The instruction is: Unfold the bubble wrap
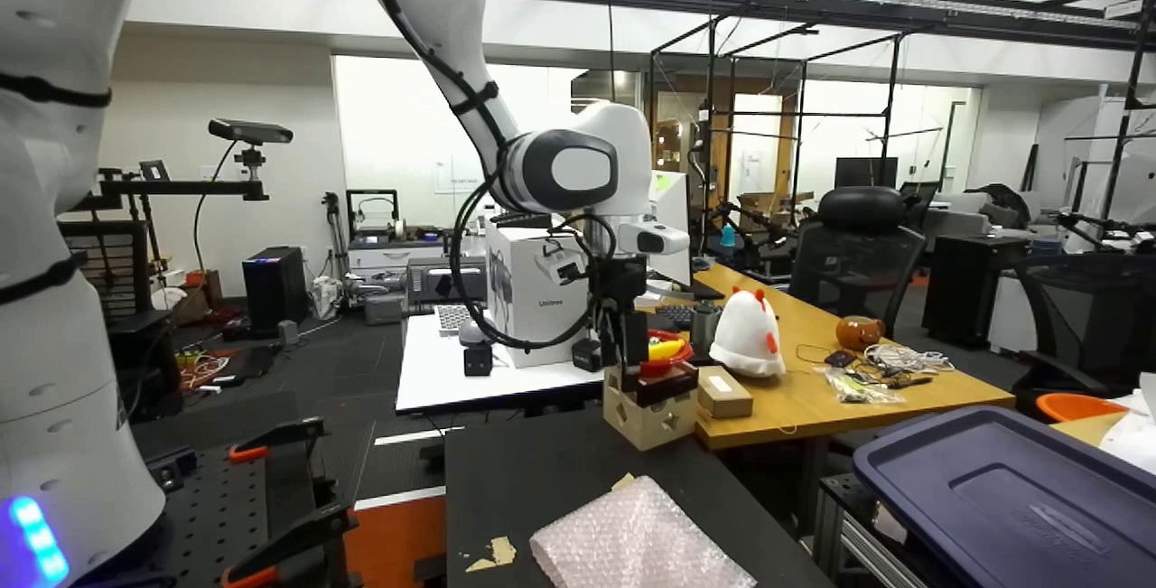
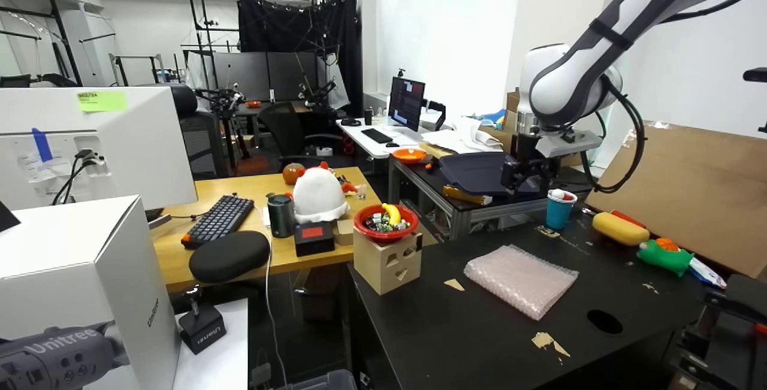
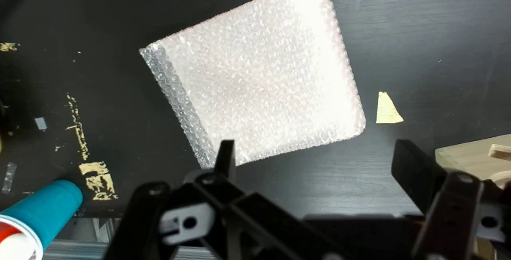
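Wrist view: your gripper (image 3: 314, 150), spread wide, across the lower frame; the folded bubble wrap (image 3: 255, 76) lies at upper centre

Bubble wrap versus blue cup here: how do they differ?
The bubble wrap is pale and bumpy; the blue cup looks smooth. The bubble wrap lies flat, apparently folded; the blue cup stands upright. The bubble wrap covers more of the black table than the blue cup. Both rest on it.

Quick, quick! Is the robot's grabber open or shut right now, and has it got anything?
Gripper: open, holding nothing; the bubble wrap lies on the black table.
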